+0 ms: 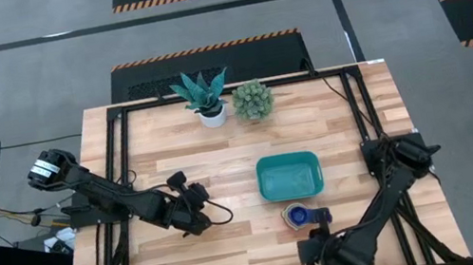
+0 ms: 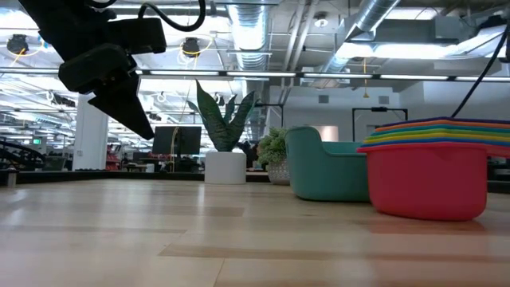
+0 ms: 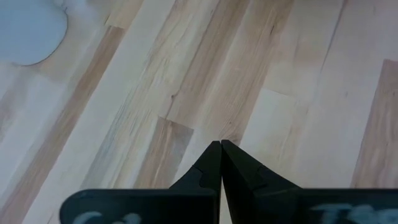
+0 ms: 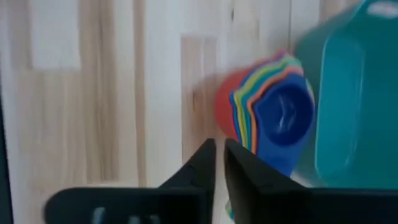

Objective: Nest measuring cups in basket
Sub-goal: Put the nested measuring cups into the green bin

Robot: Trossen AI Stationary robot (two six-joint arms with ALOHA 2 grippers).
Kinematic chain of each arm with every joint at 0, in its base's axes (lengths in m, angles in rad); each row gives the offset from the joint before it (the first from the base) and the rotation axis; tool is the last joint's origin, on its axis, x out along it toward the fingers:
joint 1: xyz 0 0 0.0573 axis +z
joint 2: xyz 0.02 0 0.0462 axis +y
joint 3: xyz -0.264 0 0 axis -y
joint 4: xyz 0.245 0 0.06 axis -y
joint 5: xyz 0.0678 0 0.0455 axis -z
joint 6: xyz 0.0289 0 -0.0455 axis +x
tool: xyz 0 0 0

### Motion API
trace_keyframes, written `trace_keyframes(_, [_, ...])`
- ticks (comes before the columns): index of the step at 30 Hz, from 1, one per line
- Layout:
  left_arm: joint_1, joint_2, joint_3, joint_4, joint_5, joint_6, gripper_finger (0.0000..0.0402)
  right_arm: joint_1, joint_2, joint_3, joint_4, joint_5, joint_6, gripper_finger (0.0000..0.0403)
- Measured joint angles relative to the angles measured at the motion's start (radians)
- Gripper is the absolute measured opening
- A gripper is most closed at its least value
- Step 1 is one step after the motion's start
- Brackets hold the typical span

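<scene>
Right tool (image 4: 219,149) beside nested measuring cups (image 4: 273,112), outside basket (image 1: 289,175)

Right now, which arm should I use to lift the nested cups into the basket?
Right. The right gripper sits just in front of the measuring cups, which stand stacked on the table beside the basket. The left gripper hangs shut over bare wood, farther off.

two dark jointed arms with black cables; each tool (image 3: 221,163) has black tapered fingers.
</scene>
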Motion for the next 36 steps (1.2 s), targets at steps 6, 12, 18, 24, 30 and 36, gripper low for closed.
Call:
trace_keyframes(6, [0.0, 0.0, 0.0, 0.0, 0.0, -0.011, 0.0, -0.031, -0.011, 0.0, -0.052, -0.07, 0.005, 0.0137])
trace_keyframes(12, [0.0, 0.0, 0.0, 0.0, 0.0, -0.012, 0.0, -0.035, -0.011, 0.001, -0.064, -0.055, -0.057, 0.0233])
trace_keyframes(18, [0.0, 0.0, 0.0, 0.0, 0.0, -0.012, 0.0, -0.061, -0.011, 0.001, -0.062, -0.05, -0.181, 0.027])
trace_keyframes(24, [0.0, 0.0, 0.0, 0.0, 0.023, -0.012, 0.0, -0.089, -0.011, 0.001, 0.014, -0.037, -0.183, 0.027])
trace_keyframes(30, [0.0, 0.0, 0.0, 0.0, 0.023, -0.012, 0.0, -0.108, -0.011, 0.001, 0.062, -0.032, -0.184, 0.027])
trace_keyframes(36, [0.0, 0.0, 0.0, 0.0, 0.02, -0.012, 0.0, -0.115, -0.011, 0.001, 0.063, -0.032, -0.151, 0.027])
